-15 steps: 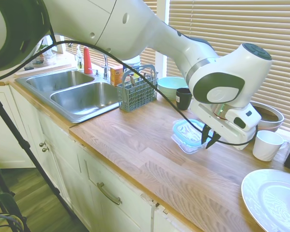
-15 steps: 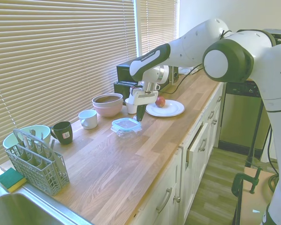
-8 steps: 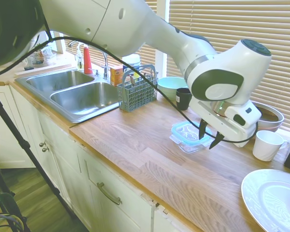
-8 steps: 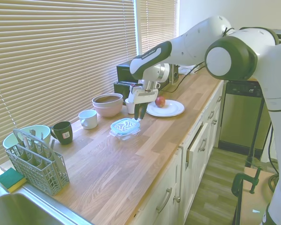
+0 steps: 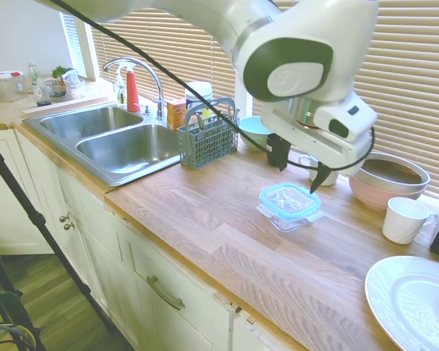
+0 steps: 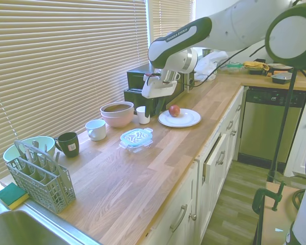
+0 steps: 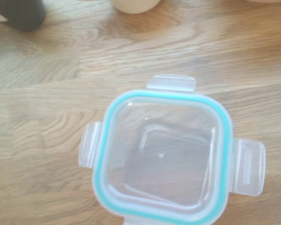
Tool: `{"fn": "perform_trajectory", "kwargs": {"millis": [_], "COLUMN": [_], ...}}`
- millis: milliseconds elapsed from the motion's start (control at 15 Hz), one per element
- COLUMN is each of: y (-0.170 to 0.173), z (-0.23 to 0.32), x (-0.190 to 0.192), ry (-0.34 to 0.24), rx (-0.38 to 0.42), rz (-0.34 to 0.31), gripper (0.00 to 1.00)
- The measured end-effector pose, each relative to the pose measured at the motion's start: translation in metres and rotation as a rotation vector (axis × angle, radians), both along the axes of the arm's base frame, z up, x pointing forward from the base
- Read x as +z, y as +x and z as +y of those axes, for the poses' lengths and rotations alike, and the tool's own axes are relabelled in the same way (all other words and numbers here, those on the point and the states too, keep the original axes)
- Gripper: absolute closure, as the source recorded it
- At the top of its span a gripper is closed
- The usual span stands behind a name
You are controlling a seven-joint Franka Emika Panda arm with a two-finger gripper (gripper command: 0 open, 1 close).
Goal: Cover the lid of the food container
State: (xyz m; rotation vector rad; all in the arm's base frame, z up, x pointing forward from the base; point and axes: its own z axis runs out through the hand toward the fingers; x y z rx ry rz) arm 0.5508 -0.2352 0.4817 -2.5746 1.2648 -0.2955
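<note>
Squarely atop glass food container (image 5: 287, 216): teal-rimmed lid (image 5: 289, 200)

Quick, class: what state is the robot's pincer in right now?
Pincer: raised above the counter, holding nothing; open. The lid lies on the food container.

lid (image 5: 288, 199) on food container (image 5: 291, 219), countertop (image 5: 227, 241), gripper (image 5: 316, 178) above

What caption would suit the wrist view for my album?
Looking down at the lid resting on the food container, its snap tabs splayed outward, on a wooden counter.
</note>
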Motion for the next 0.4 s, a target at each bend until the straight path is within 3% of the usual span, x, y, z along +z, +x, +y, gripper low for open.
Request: {"fn": "perform_trajectory", "kwargs": {"millis": [400], "y": [0.001], "z": [0.062], "x": [-0.011], "ry": [-0.066], "rx": [0.052], "rz": [0.050], "gripper": [0.00]}}
